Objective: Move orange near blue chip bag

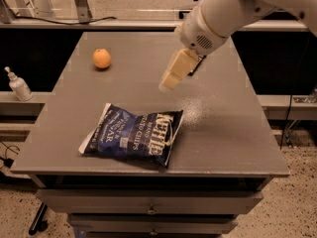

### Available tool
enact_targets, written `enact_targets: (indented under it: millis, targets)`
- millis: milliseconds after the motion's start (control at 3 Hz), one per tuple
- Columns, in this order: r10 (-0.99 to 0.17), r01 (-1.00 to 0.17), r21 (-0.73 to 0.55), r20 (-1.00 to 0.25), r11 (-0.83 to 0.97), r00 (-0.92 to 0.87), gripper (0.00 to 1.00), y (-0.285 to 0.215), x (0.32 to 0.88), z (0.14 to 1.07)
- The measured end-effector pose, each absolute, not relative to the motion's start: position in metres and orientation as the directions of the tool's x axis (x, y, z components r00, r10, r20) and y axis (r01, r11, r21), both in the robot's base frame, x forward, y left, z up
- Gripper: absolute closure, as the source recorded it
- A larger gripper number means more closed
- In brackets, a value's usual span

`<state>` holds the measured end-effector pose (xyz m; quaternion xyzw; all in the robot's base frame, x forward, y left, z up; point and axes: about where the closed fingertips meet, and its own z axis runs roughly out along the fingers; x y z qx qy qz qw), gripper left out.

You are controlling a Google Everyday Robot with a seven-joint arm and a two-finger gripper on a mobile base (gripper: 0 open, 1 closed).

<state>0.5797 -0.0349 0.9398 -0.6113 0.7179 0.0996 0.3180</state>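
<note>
Gripper [166, 85] over the desk [228, 133] mid-back; orange [101, 58] sits near the back-left corner.
Gripper hangs above the surface, right of centre and toward the back edge, tip angled down-left; can't tell from this angle whether it's spread or closed. Orange rests on the desk, well apart from the gripper and from the bag [133, 135]. Bag lies flat near the front edge, left of centre, label up, looks closed, contents not visible. A dark bar [196, 66] pokes out just behind the gripper, mostly hidden by it. Drawers [148, 202] under the front edge are closed, contents not visible. Pump bottle [19, 86] stands upright on a ledge beyond the left edge, off the desk.
</note>
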Motion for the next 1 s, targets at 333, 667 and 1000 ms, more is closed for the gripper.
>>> enact_targets:
  millis: [333,667,1000]
  targets:
    - [-0.757,-0.945,-0.210,-0.651,0.251,-0.056,0.00,-0.008,0.600,0.922]
    - [-0.708,-0.945,-0.184,-0.703,0.269,-0.065,0.00,0.014,0.622,0.910]
    - [-0.668,-0.944,-0.158,-0.740,0.288,-0.080,0.00,0.038,0.644,0.897]
